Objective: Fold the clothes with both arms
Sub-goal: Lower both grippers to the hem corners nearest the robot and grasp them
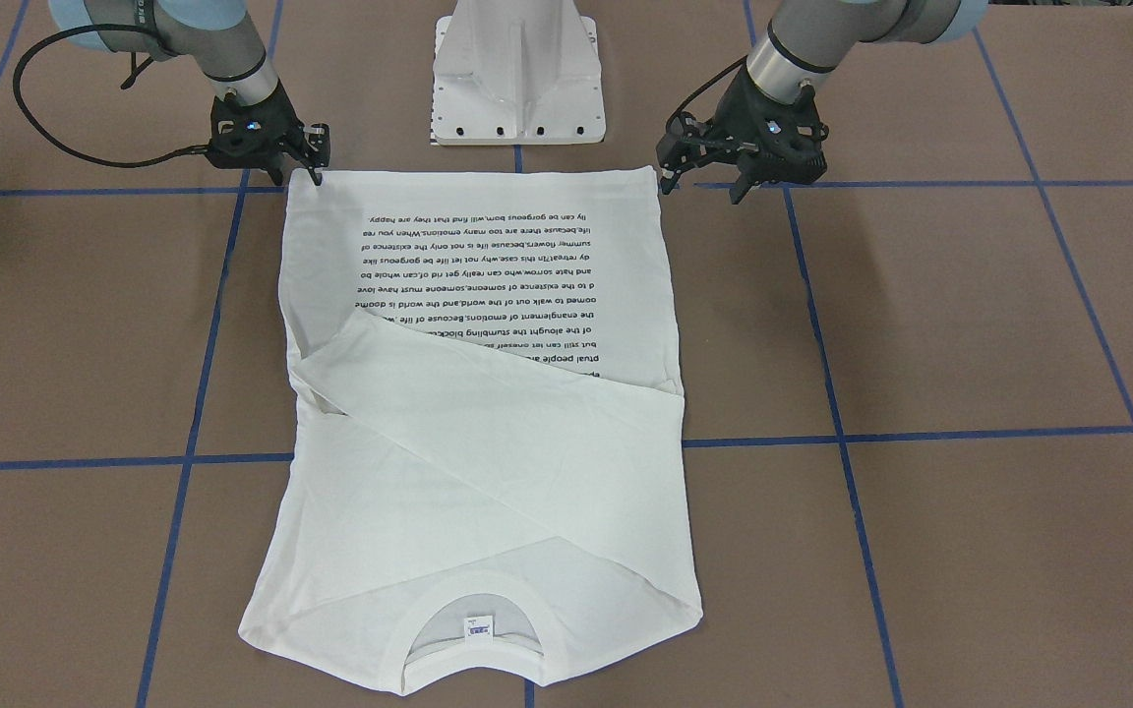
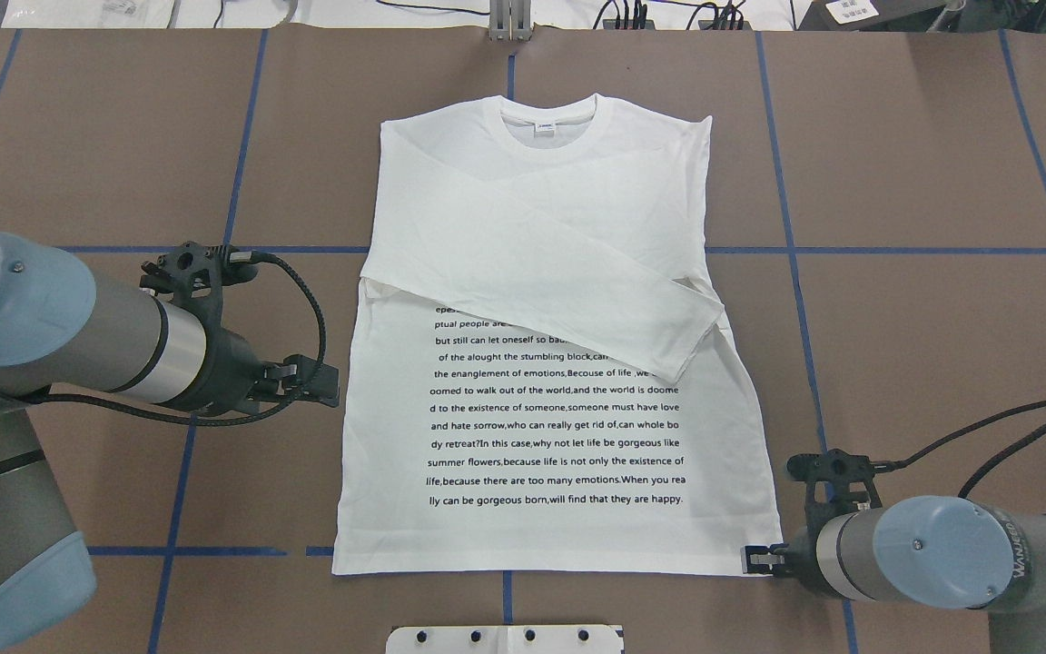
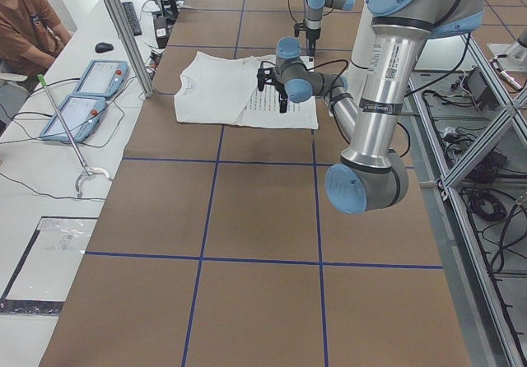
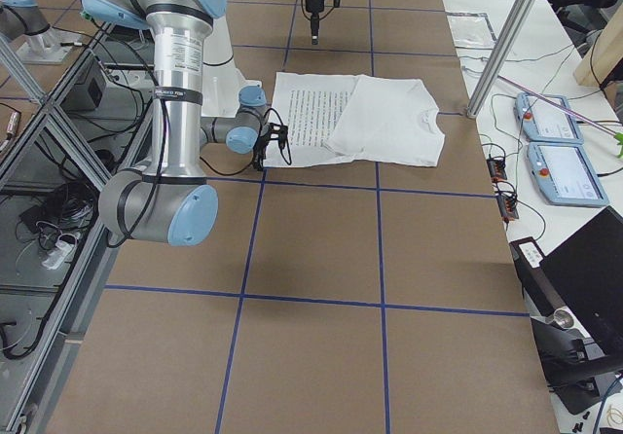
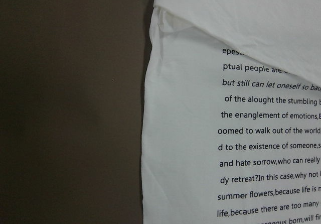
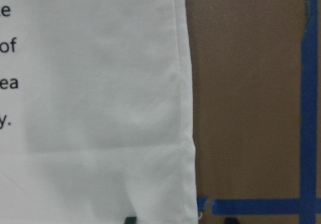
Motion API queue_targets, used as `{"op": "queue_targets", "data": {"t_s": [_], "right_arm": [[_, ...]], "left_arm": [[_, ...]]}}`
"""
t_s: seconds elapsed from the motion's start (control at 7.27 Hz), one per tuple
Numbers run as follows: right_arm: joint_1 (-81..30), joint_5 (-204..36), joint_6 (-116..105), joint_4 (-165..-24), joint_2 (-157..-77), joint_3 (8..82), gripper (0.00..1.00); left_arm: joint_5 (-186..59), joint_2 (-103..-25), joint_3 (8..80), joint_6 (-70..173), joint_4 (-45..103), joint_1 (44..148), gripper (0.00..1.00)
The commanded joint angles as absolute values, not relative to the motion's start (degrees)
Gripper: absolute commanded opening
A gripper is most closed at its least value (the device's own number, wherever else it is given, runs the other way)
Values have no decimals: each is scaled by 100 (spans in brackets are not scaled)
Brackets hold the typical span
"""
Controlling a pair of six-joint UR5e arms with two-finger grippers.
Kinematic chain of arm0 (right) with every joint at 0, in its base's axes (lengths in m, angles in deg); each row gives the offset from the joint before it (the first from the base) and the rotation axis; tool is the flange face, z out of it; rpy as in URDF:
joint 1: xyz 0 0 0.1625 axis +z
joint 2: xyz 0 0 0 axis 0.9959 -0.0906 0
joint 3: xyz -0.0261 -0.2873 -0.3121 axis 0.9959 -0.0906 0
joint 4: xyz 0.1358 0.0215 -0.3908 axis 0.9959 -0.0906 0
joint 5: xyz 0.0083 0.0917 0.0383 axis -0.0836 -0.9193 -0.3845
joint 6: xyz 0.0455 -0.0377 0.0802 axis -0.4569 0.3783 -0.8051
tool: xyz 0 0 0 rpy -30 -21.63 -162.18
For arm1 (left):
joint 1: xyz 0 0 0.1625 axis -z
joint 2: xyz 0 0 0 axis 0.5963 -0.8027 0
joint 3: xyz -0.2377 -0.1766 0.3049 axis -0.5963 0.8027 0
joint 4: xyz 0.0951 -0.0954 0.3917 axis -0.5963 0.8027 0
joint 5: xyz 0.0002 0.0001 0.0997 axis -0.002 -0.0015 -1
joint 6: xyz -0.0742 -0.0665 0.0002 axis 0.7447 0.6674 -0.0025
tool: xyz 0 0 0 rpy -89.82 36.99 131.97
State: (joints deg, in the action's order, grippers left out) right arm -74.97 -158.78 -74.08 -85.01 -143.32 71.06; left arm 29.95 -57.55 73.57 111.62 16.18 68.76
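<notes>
The white long-sleeved shirt (image 1: 488,442) (image 2: 559,363) lies flat on the brown table, text side up. Its collar is at the far side from the robot and both sleeves are folded across the chest. My right gripper (image 2: 750,559) (image 1: 299,175) sits low at the hem's right corner, open. In the right wrist view its fingertips (image 6: 130,219) straddle the side edge of the shirt (image 6: 100,108). My left gripper (image 2: 330,385) (image 1: 701,187) hovers open above the table beside the shirt's left edge (image 5: 150,133), holding nothing.
The white pedestal base (image 1: 517,79) stands just behind the hem. Blue tape lines (image 2: 795,250) grid the brown table. A side bench with two blue-edged control tablets (image 3: 90,87) and a seated person (image 3: 25,30) runs along the far side.
</notes>
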Motion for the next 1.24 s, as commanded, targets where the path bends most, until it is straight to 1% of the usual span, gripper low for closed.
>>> {"op": "queue_targets", "data": {"t_s": [0.0, 0.55, 0.69, 0.83, 1.1], "right_arm": [[-7496, -15879, -7399, -8493, -14340, 7158, 0], [-7435, -15870, -7408, -8501, -14348, 7377, 0], [-7356, -15870, -7408, -8501, -14349, 7483, 0], [-7312, -15870, -7408, -8501, -14340, 7519, 0], [-7250, -15870, -7408, -8501, -14331, 7589, 0]], "left_arm": [[2995, -5743, 7350, 11162, 1623, 6869, 100], [2995, -5743, 7324, 11179, 1623, 6799, 100], [2769, -5560, 7306, 11267, 1641, 6468, 100], [2340, -5402, 7306, 11842, 1710, 5942, 100], [2275, -5383, 7297, 12810, 1676, 5132, 100]]}}
